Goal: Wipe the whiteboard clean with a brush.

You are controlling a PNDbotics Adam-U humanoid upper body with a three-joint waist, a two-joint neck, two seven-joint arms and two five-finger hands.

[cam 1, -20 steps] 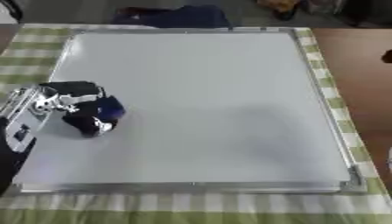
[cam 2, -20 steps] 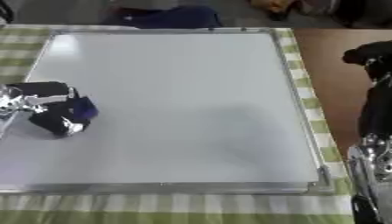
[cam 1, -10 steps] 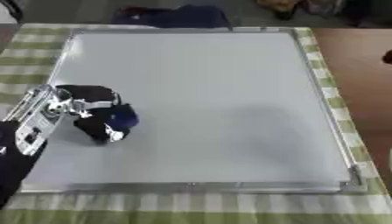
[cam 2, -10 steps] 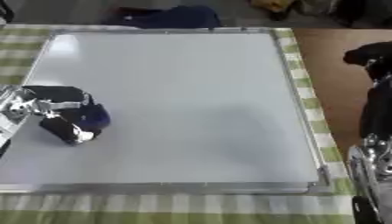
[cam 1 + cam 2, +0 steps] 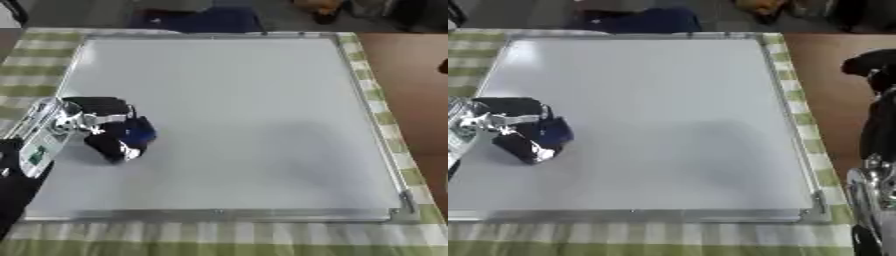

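Observation:
A white whiteboard [image 5: 236, 95] in a metal frame lies flat on a green checked cloth; I see no marks on its surface. My left hand [image 5: 98, 120] comes in from the left and rests on the board's left part, its fingers curled round a dark blue brush [image 5: 137, 132] that touches the board. In the right eye view my right hand [image 5: 866, 66] shows as a dark shape off the board's right edge, above the brown table; its arm runs down along the picture's right side.
The green checked cloth [image 5: 219, 240] rims the board on the left, right and near sides. Bare brown table [image 5: 407, 100] lies to the right. A dark blue bundle [image 5: 197, 20] and some other objects [image 5: 319, 7] sit beyond the far edge.
My left hand has slid the brush a little to the right and toward the near edge over the board, and is still moving. The right arm has stayed still.

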